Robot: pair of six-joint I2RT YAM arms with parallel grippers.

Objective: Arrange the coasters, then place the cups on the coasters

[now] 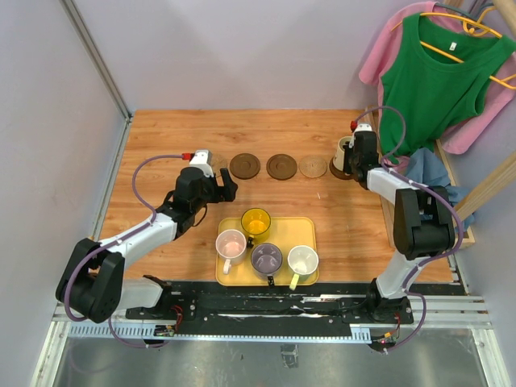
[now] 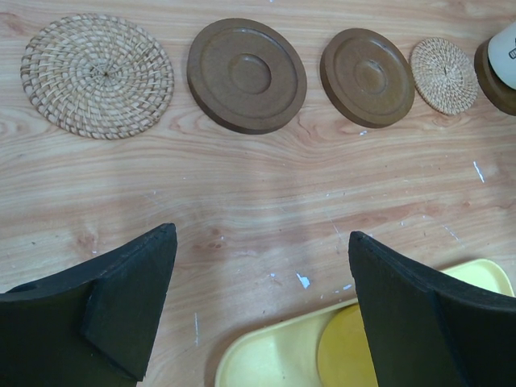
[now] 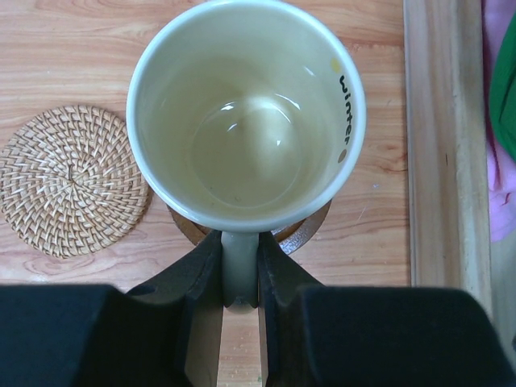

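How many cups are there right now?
5. Four stand in the tray: yellow, pink, purple and white. The fifth, cream, is over the rightmost coaster, its handle in the right gripper.

The word "winter" runs in black letters along the inner wall of the cream cup (image 3: 242, 129), near its rim. That cup stands by the right edge of the table (image 3: 64, 48).
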